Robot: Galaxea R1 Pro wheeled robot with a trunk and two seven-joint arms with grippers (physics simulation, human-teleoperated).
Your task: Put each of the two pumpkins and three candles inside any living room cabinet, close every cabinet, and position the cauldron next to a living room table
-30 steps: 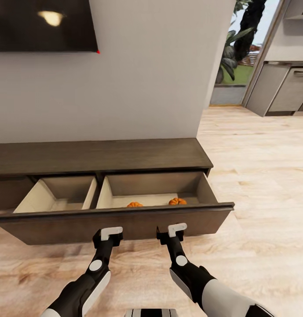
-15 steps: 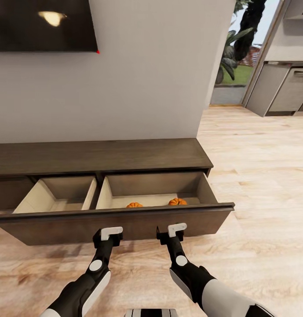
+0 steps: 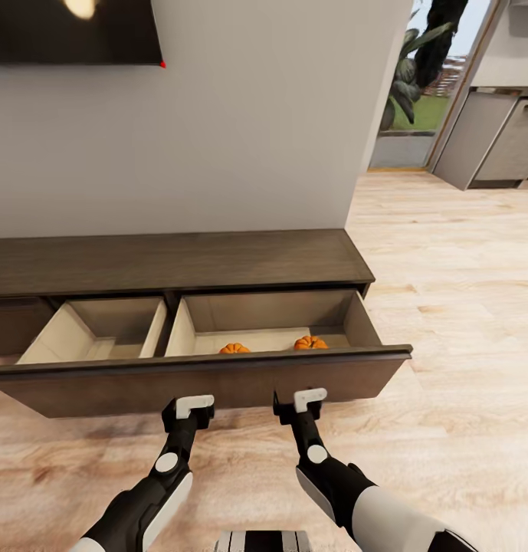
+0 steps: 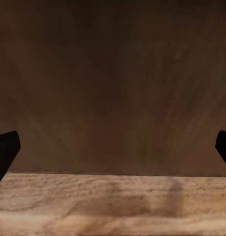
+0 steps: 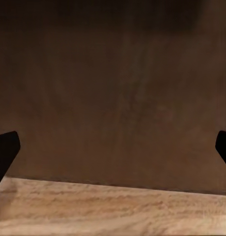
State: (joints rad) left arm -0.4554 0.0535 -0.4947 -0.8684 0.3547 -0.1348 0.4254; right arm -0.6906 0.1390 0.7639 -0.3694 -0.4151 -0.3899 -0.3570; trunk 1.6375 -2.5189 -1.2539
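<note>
The long dark brown cabinet (image 3: 179,261) stands against the wall with its wide drawer front (image 3: 202,383) pulled out. Two orange pumpkins (image 3: 234,348) (image 3: 310,343) sit in the right pale compartment, just behind the front. That front hides the near part of the drawer floor. My left gripper (image 3: 188,412) and right gripper (image 3: 298,408) hover side by side just before the drawer front, both open and empty. In the left wrist view the drawer front (image 4: 113,83) is close ahead between the wide-apart black fingertips (image 4: 5,150). The right wrist view has the same front (image 5: 113,88) and fingertips (image 5: 5,147).
A dark TV (image 3: 72,31) hangs on the grey wall above the cabinet. Pale wood floor (image 3: 447,307) runs to the right toward a doorway with a plant (image 3: 405,84) and grey kitchen units (image 3: 497,138).
The whole view has shifted a little, so the camera moved; the cabinet sits slightly higher and larger in the picture. Both grippers hold the same open pose before the drawer front.
</note>
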